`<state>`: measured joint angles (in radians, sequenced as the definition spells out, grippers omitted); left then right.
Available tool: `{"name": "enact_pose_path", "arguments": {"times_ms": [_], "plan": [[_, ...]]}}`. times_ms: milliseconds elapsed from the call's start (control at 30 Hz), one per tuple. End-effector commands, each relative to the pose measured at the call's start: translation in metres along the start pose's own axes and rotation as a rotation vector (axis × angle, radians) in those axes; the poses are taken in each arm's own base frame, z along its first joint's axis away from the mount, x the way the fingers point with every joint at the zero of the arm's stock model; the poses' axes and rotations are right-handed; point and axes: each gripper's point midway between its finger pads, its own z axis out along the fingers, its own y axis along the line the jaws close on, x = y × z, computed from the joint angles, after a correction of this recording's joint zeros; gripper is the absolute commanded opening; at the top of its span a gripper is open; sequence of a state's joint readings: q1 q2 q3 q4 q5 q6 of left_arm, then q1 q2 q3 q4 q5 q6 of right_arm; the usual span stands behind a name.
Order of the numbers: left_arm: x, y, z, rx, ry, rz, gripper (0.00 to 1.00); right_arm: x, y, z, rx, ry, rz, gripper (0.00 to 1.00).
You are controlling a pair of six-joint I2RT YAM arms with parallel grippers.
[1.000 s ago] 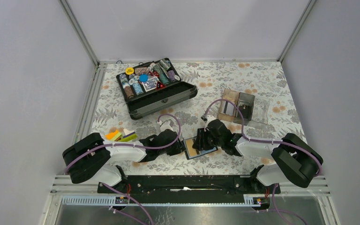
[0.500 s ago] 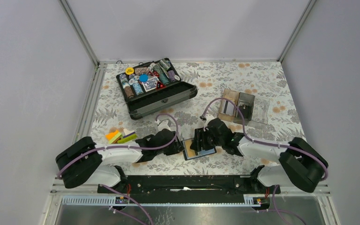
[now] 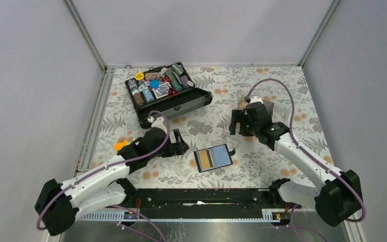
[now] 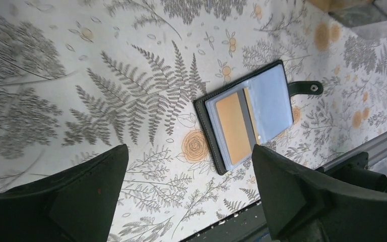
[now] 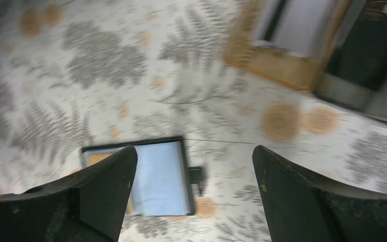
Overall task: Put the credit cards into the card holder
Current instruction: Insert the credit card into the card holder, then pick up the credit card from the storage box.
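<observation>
The card holder (image 3: 213,158) lies open and flat on the table near the front, its snap tab pointing right. A yellow-orange credit card (image 4: 233,128) sits in its left pocket, and the blue-grey right pocket (image 5: 160,175) shows no card. My left gripper (image 3: 177,143) hovers open to the holder's left, touching nothing. My right gripper (image 3: 238,124) hangs open above and to the right of the holder, close to the clear tray. In both wrist views the card holder (image 4: 247,123) lies beyond the wide-apart fingers. Sponge-like blocks peek out orange beside the left arm.
A large black chip case (image 3: 169,96) full of poker chips stands open at the back left. A clear acrylic tray (image 3: 272,115) at the right holds a white card (image 5: 282,65) with a black stripe and a dark item. The black base rail (image 3: 196,196) runs along the near edge.
Both grippers opened wide and drew away from the card holder: the left back and to the left, the right up toward the clear tray. The holder now lies uncovered.
</observation>
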<state>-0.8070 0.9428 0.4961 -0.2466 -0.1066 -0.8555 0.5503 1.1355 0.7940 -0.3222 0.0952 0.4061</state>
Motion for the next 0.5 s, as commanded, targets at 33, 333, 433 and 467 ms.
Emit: {"name": "enact_pose_path", "arguments": {"times_ms": [33,333,433,467], "plan": [[-0.038,-0.006,-0.041,0.051,0.026,0.096,0.99,-0.039,-0.073,-0.017,0.231,-0.032,0.031,0.94],[-0.097,0.014,-0.074,-0.012,-0.063,0.182,0.99,-0.090,-0.166,-0.011,0.396,-0.167,0.270,0.94],[-0.103,0.022,-0.075,-0.028,-0.080,0.175,0.99,-0.096,-0.185,0.002,0.403,-0.173,0.316,0.91],[-0.104,0.024,-0.075,-0.028,-0.084,0.170,0.99,-0.096,-0.190,0.006,0.407,-0.169,0.322,0.90]]}}
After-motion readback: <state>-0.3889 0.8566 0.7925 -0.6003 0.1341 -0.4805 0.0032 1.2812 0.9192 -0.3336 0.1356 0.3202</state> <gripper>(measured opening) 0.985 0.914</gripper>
